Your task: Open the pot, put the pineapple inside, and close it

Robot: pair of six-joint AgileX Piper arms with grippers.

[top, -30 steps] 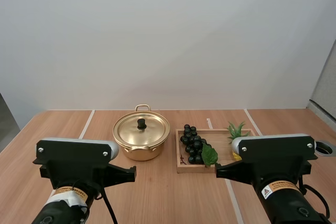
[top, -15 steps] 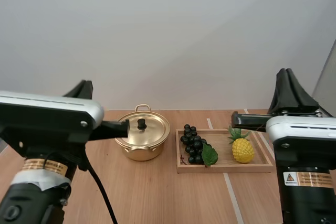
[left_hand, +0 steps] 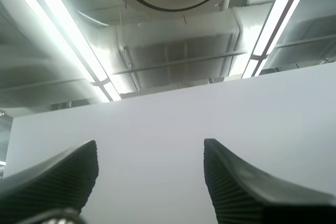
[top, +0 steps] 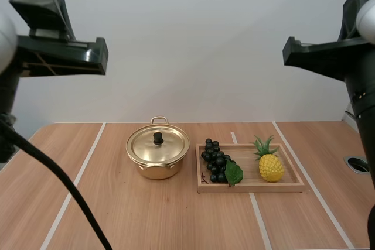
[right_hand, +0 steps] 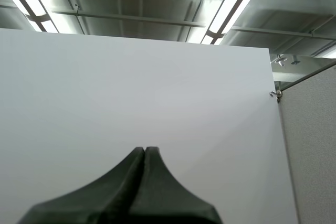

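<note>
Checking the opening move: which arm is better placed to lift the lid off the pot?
Left, probably. The pot sits left of the table's centre, and the left gripper is open; the right gripper is shut.

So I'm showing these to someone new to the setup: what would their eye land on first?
Probably the shiny gold pot, lid on, at the middle of the table, and the wooden tray just right of it holding dark grapes and a yellow pineapple. Next, the left gripper, open, and the right gripper, shut on nothing, both high above the table.
</note>
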